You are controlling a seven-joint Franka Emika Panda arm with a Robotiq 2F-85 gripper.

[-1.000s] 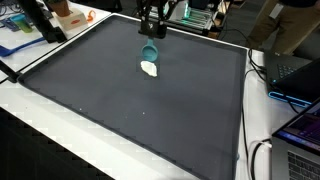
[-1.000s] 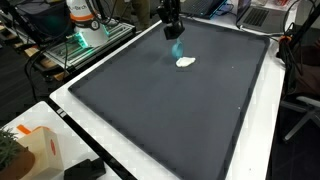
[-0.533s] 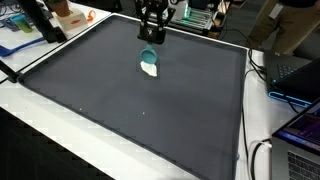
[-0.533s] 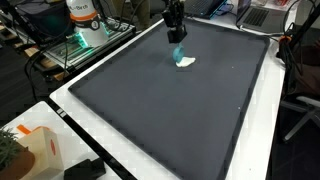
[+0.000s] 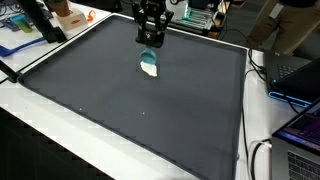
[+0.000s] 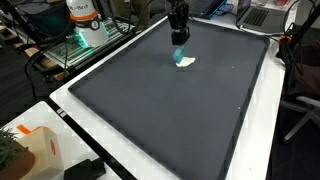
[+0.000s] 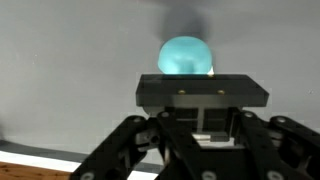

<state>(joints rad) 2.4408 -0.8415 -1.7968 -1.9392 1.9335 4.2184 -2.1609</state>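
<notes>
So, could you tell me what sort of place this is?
Probably a robotics lab or workshop: a gripper holds a black block with a teal object sticking out beyond it over a large dark mat, with laptops and cables along the table edge and lit electronics behind.

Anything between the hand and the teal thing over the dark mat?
Yes, a black block. The hand is shut on the block, with the teal object sticking out beyond it in the wrist view. A small white piece lies on the mat just beside it; I cannot tell whether they touch.
</notes>
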